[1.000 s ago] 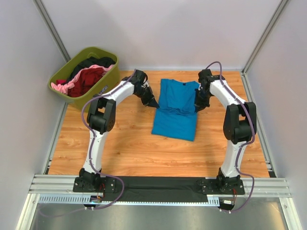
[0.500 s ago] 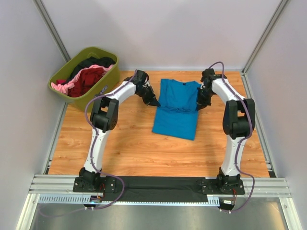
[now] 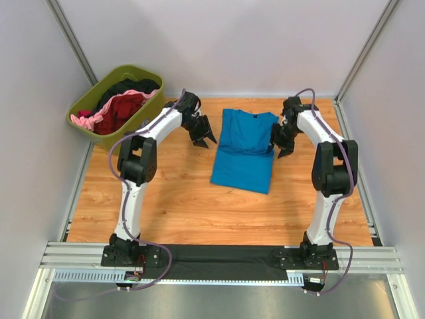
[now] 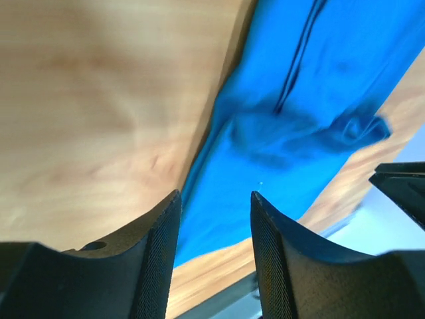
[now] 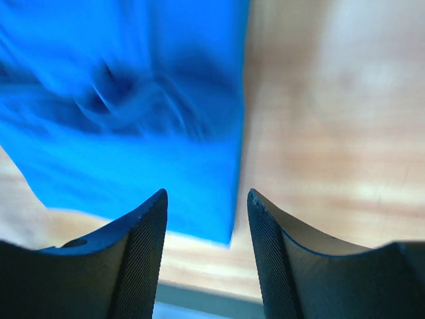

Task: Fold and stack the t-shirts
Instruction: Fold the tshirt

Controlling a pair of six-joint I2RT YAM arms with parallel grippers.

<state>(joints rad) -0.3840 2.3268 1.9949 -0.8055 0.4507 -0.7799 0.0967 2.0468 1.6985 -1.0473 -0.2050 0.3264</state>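
A bright blue t-shirt [image 3: 244, 151] lies partly folded on the wooden table, sleeves turned in, with a creased ridge across its middle. It fills the upper right of the left wrist view [image 4: 292, 113] and the upper left of the right wrist view [image 5: 119, 113]. My left gripper [image 3: 202, 141] hovers just off the shirt's left edge, open and empty [image 4: 214, 199]. My right gripper [image 3: 284, 150] hangs beside the shirt's right edge, also open with nothing between its fingers [image 5: 206, 196]. More t-shirts, dark red [image 3: 123, 109], pink and black, are heaped in the tub.
An olive-green plastic tub [image 3: 143, 119] stands at the table's far left corner. Grey walls with metal posts enclose the table [image 3: 186, 206] on three sides. A black cloth strip and aluminium rails [image 3: 219, 262] run along the near edge between the arm bases.
Both grippers have let go of the blue t-shirt's sides, opened, and shifted slightly without rising. The shirt's folded-in sleeves now rest on its body.
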